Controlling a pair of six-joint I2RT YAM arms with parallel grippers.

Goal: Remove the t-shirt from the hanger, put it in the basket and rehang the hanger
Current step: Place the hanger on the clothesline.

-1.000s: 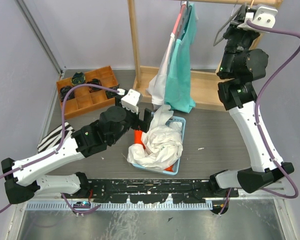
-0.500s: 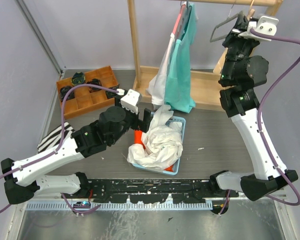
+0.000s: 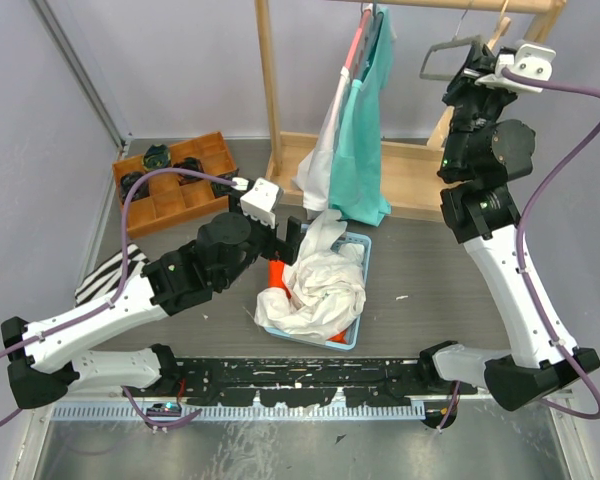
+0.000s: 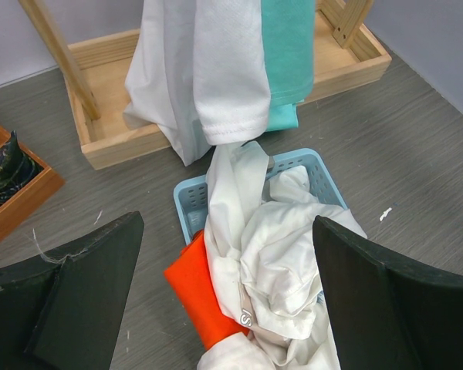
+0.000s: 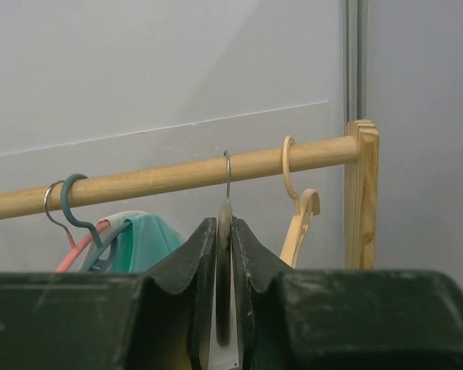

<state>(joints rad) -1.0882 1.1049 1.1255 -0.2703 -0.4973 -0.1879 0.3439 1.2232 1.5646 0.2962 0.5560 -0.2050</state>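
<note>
A bare grey hanger point(image 3: 446, 54) hangs by its wire hook point(image 5: 228, 171) on the wooden rod point(image 5: 170, 177), high at the back right. My right gripper point(image 3: 477, 62) is shut on the hanger's right end, which shows as a thin strip between the two dark fingers of the right gripper point(image 5: 224, 231). A crumpled white t-shirt point(image 3: 318, 288) lies in the light blue basket point(image 3: 360, 243), off any hanger. My left gripper point(image 3: 295, 238) hovers open just left of it. From the left wrist, the left gripper point(image 4: 225, 227) spreads wide over the t-shirt point(image 4: 289, 254), touching nothing.
A teal shirt point(image 3: 365, 150) and a white shirt point(image 3: 323, 140) hang left of it on the rack's rod. A beige hanger point(image 5: 301, 222) hangs by the rack's right post. An orange garment point(image 4: 201, 297) spills from the basket. A wooden tray point(image 3: 175, 182) and striped cloth point(image 3: 105, 275) lie left.
The right arm has come down and shifted slightly right, carrying the grey hanger onto the rod. The left arm and the t-shirt in the basket have stayed put.
</note>
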